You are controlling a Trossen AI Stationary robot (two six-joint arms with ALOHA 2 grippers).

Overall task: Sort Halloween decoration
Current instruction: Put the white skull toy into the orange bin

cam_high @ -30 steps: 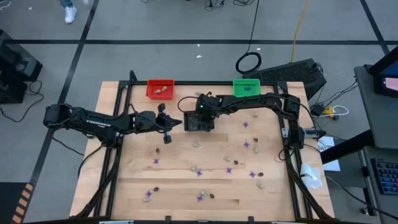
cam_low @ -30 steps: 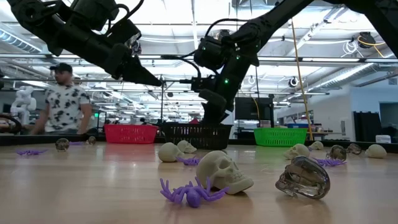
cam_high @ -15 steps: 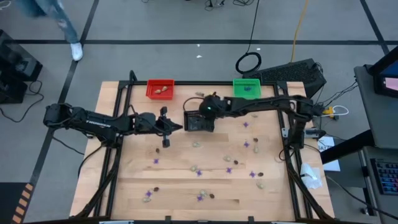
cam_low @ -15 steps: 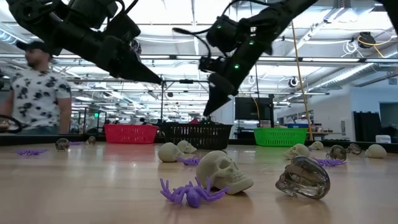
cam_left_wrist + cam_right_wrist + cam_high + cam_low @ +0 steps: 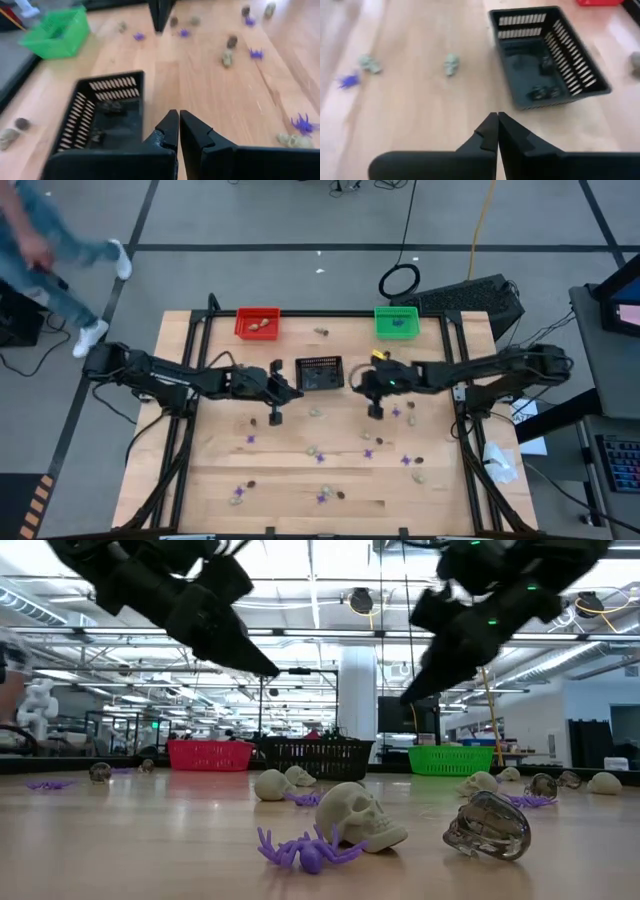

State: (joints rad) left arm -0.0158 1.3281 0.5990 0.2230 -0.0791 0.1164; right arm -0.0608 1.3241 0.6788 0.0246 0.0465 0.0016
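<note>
Right tool (image 5: 497, 131): fingers pressed together with nothing between them; it has swung away from above the black basket (image 5: 320, 374) and now hangs over the open bench (image 5: 300, 480) to that basket's right.
Meaning of that move: it looks like a drop into the black basket is done, and the arm is heading out for another piece.
Left tool (image 5: 178, 131): also pinched shut and empty, hovering just left of the black basket.
Black basket contents: a few dark bits (image 5: 542, 91) lie on its floor.
Nearest pickings: purple spiders (image 5: 395, 412) and pale skulls (image 5: 317, 412) lie scattered just beyond the right tool.
Other baskets: red basket (image 5: 257, 322) holds pale skulls; green basket (image 5: 396, 320) holds something purple.
Remaining work: many trinkets are spread across the bench, so sorting seems far from finished.
</note>
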